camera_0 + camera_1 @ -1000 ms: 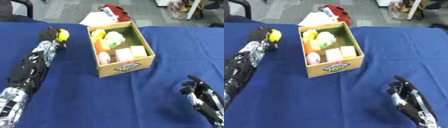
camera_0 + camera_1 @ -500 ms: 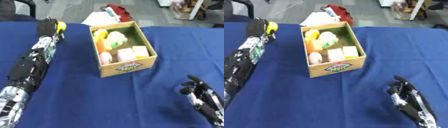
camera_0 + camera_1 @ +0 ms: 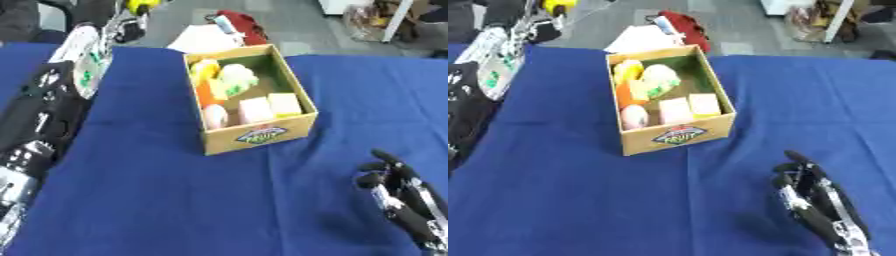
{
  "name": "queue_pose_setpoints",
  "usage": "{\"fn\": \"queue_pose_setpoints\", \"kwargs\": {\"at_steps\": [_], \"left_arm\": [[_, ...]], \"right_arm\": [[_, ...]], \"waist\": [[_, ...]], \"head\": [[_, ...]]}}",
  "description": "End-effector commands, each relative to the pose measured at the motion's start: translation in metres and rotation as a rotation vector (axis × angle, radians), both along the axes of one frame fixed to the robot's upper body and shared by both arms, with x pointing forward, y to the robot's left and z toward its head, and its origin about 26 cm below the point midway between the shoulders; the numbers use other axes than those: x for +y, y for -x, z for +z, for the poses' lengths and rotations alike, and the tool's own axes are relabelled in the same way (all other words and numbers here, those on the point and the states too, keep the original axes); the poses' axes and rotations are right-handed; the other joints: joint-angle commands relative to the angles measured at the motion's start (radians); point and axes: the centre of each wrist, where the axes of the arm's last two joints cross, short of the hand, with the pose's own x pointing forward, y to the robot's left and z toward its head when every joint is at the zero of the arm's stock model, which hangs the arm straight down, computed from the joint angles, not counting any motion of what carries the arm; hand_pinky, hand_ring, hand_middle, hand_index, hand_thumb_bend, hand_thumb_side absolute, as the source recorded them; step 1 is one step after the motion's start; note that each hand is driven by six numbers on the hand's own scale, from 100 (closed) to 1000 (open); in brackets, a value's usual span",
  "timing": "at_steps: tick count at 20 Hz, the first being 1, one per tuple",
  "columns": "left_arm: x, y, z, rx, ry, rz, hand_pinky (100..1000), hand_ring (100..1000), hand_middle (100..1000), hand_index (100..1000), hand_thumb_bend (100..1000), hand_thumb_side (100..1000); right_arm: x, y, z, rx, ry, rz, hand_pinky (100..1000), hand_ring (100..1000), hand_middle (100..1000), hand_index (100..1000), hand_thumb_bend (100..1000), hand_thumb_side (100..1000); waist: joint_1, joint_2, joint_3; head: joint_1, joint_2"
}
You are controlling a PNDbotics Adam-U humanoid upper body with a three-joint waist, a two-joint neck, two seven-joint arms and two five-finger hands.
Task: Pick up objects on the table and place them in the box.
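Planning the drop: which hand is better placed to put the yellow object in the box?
Left. The left hand already holds the yellow object, raised beyond the box. The right hand rests open at lower right, holding nothing.

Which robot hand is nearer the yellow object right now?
Left. The left robot hand is holding the yellow object, raised at top left; the right robot hand rests at lower right, far away.
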Motion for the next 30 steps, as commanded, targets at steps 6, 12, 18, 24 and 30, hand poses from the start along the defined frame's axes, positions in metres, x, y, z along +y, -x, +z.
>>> {"fn": "queue_pose_setpoints", "kwargs": {"at_steps": [6, 12, 18, 24, 30], "left_arm": [[-0.070, -0.005, -0.022, 0.258, -0.242, -0.279, 662, 525, 516, 708, 106, 166], [-0.075, -0.014, -0.052, 0.381, -0.318, -0.237, 754, 703, 742, 885, 330, 178], [-0.053, -0.002, -0.027, 0.265, -0.289, -0.178, 785, 743, 792, 911, 313, 336], [-0.001, 0.056, 0.019, 0.016, 0.012, -0.215, 752, 654, 665, 812, 100, 198], [0.046, 0.122, -0.005, -0.105, 0.472, -0.277, 722, 604, 599, 738, 100, 372]], "right_arm": [[-0.003, -0.002, 0.005, -0.016, 0.017, 0.010, 660, 629, 666, 906, 100, 380], [-0.003, -0.002, 0.005, -0.016, 0.014, 0.008, 660, 630, 665, 906, 100, 379], [-0.004, -0.002, 0.006, -0.019, 0.013, 0.004, 660, 630, 665, 906, 100, 379], [-0.008, -0.002, 0.007, -0.022, 0.014, -0.012, 660, 630, 665, 906, 100, 380], [-0.010, -0.003, 0.010, -0.033, 0.007, -0.027, 660, 629, 664, 905, 100, 380]], "waist": [[0.009, -0.039, -0.014], [0.007, -0.038, -0.021], [0.007, -0.036, -0.012], [0.011, -0.037, 0.017], [0.010, -0.033, 0.048]], "head": [[0.007, -0.002], [0.010, -0.004], [0.007, -0.006], [-0.003, -0.005], [-0.015, -0.006]]}}
